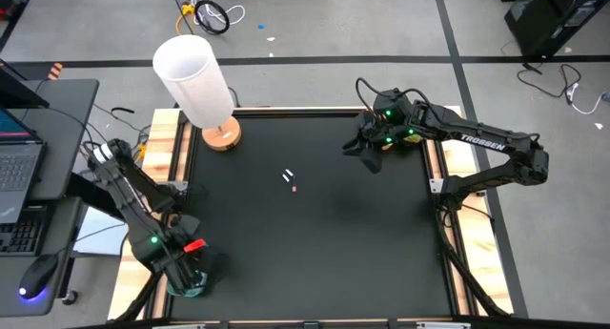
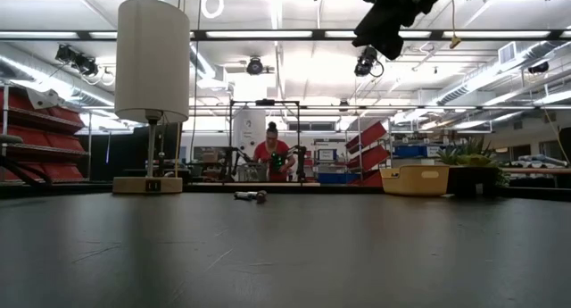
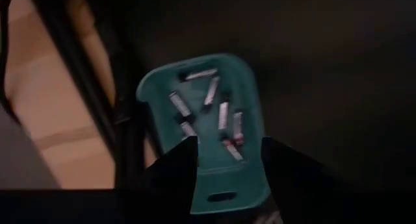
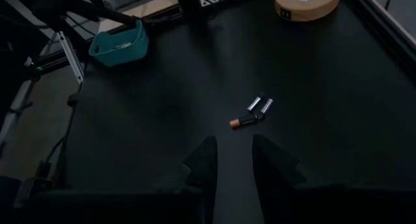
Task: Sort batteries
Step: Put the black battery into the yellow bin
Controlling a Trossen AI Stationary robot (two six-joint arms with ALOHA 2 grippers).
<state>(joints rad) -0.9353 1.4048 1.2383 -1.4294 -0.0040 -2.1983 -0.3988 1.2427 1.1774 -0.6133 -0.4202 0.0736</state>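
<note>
Three batteries lie together on the black table's middle: two silver ones and a dark one with an orange end. A teal tray at the near left corner holds several more batteries, lying flat on its floor. My left gripper hangs open straight above that tray, pointing down, with nothing between its fingers. My right gripper hovers high over the far right of the table, slanting down toward the loose batteries, its fingers apart and holding nothing.
A white-shaded lamp on a round wooden base stands at the far left. A yellow tray shows at the far right in the low view. A person is in the room well behind the table.
</note>
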